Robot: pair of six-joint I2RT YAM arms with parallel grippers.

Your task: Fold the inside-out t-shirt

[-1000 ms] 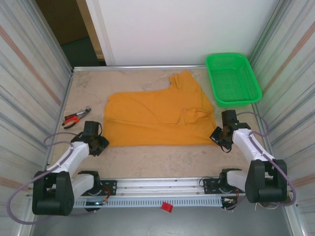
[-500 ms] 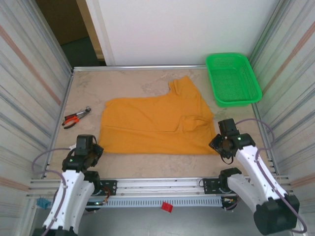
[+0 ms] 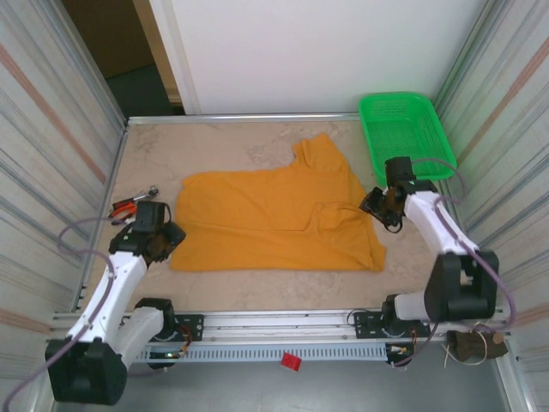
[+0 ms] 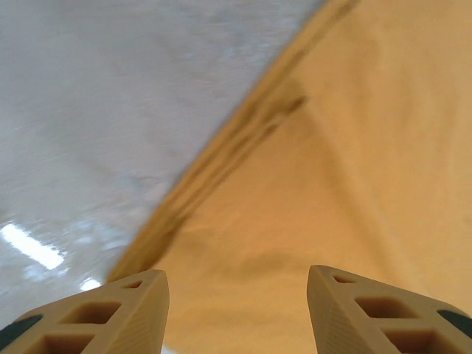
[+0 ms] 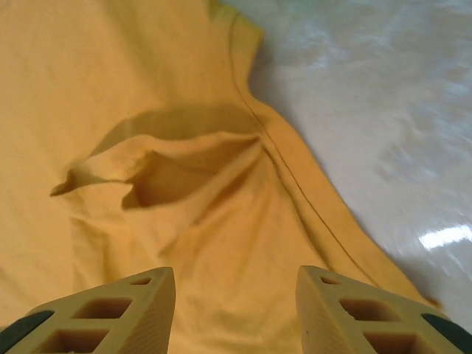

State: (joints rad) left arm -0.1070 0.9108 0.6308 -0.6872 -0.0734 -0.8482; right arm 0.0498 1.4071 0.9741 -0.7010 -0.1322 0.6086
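Inside-out t-shirt (image 3: 274, 219) lies spread flat mid-table. From your left you see the pliers (image 3: 133, 206), then the left gripper (image 3: 167, 240), parted and empty at the shirt's left edge. The right gripper (image 3: 376, 206) is likewise parted and empty over its right side, just short of the green basket (image 3: 403, 137).

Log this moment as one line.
t-shirt: spread flat | left claw: open, at its left edge | right claw: open, at its right edge | held: nothing
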